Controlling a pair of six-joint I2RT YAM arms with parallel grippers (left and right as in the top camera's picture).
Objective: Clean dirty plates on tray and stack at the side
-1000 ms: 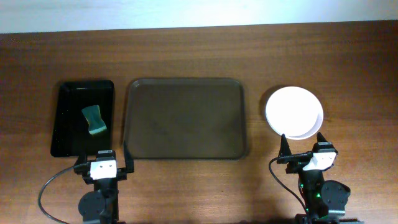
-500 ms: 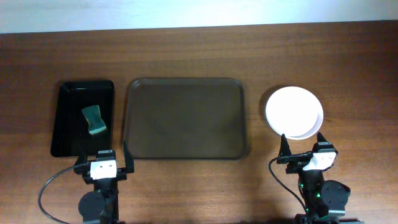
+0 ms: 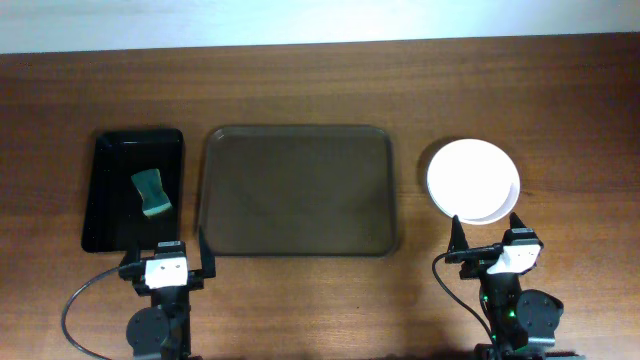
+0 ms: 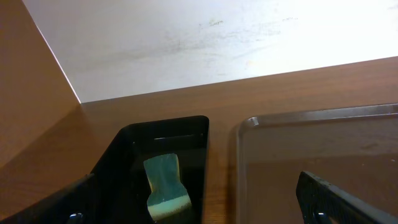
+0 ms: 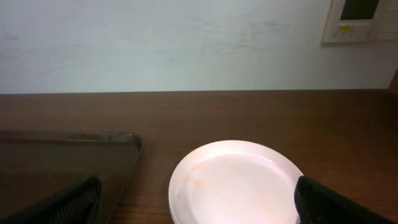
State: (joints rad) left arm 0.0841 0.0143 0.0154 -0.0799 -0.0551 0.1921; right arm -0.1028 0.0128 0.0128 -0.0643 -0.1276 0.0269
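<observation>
Hovering at six o'clock, the left end effector [image 3: 167, 252] and right end effector [image 3: 488, 240] gaped released; the plates [image 3: 473, 178] sat stacked at three o'clock from the tray [image 3: 298, 190].

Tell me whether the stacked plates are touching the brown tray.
Apart. The overhead view shows a strip of bare table between the plates and the tray; the right wrist view agrees.

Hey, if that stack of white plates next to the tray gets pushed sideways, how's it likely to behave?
The plates look rigid and glossy, so they would probably slide flat on the smooth wooden table rather than tip. The top one sits slightly offset from the rim below it, so it may skate off the stack.
</observation>
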